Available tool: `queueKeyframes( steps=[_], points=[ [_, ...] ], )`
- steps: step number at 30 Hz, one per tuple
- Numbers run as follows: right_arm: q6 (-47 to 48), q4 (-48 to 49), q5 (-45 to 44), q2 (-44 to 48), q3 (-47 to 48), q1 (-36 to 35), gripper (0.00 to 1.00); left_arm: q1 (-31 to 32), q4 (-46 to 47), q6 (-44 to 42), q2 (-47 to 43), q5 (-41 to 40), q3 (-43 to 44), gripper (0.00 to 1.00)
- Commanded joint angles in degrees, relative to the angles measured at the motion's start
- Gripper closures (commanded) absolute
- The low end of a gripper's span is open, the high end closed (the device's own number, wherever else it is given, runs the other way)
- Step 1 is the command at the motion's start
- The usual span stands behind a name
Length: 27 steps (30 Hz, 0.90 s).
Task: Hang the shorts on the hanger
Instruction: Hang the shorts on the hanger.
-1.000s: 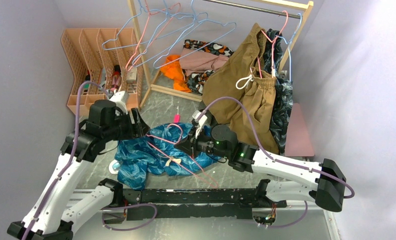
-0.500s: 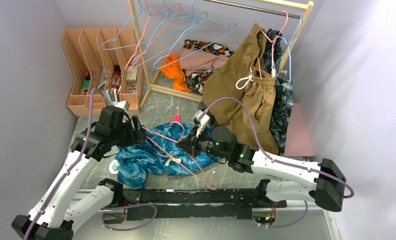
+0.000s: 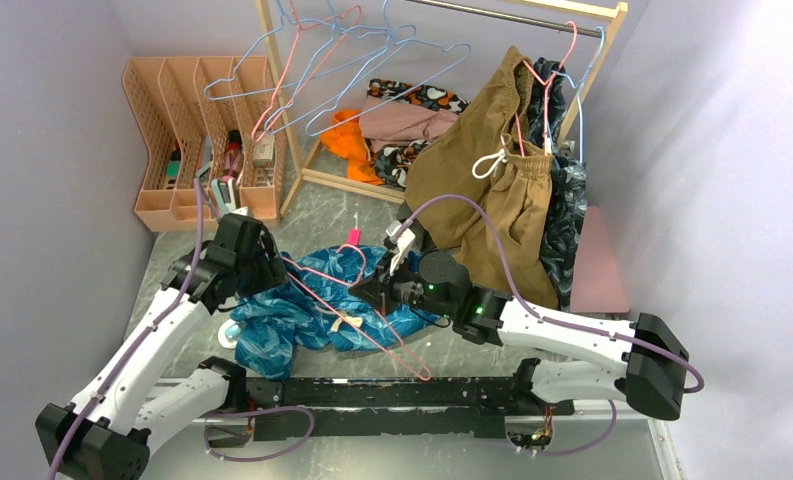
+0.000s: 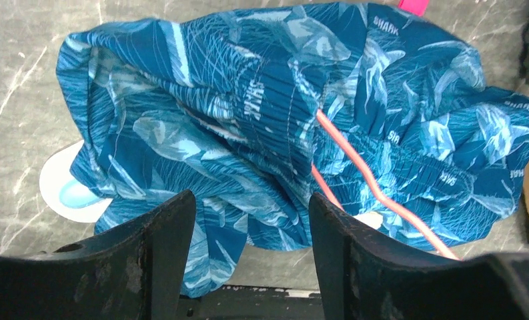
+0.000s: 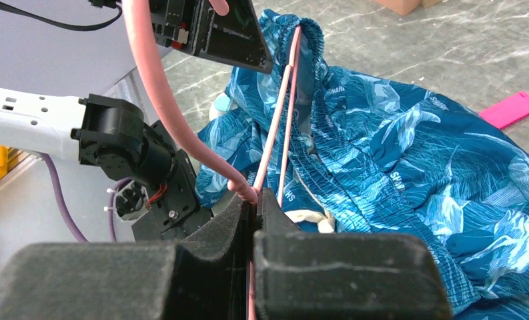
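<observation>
The teal leaf-print shorts (image 3: pixel 297 315) lie crumpled on the marble table in front of the arms. They also fill the left wrist view (image 4: pixel 248 113) and the right wrist view (image 5: pixel 395 173), where the cream drawstring (image 5: pixel 308 217) shows. The pink wire hanger (image 3: pixel 372 330) lies slanted across the shorts, with one end threaded into the fabric (image 5: pixel 295 40). My right gripper (image 3: pixel 374 291) is shut on the hanger wire (image 5: pixel 278 127) near its hook. My left gripper (image 3: pixel 272 268) is open and empty just above the shorts' left edge, its fingers (image 4: pixel 161 253) straddling the fabric's rim.
A wooden clothes rack (image 3: pixel 272 80) at the back holds light-blue hangers (image 3: pixel 372 70) and tan-brown shorts (image 3: pixel 492 190). A peach file organizer (image 3: pixel 187 130) stands back left. A white round object (image 3: pixel 230 333) lies by the shorts, and a pink clip (image 3: pixel 353 236) lies behind them.
My left arm has lowered its open gripper closer over the shorts' left edge. The right gripper stays shut on the hanger, almost still.
</observation>
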<state>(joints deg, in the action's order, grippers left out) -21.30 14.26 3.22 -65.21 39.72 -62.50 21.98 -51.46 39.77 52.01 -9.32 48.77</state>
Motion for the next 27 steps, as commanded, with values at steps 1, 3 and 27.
queueKeyframes(
  steps=[1,3,27],
  points=[
    [-0.46,2.8,0.45,-0.08,-0.12,-0.38,1.0,0.35,5.05,1.69,0.51,-1.58,-0.67,0.32],
    [-0.49,2.64,0.51,-0.01,-0.13,-0.41,1.0,0.35,6.33,1.72,0.68,-1.14,-0.89,0.31],
    [-0.23,1.56,0.62,0.98,0.0,-0.43,1.0,0.35,6.91,-0.55,1.7,-4.65,0.5,0.93]
  ],
)
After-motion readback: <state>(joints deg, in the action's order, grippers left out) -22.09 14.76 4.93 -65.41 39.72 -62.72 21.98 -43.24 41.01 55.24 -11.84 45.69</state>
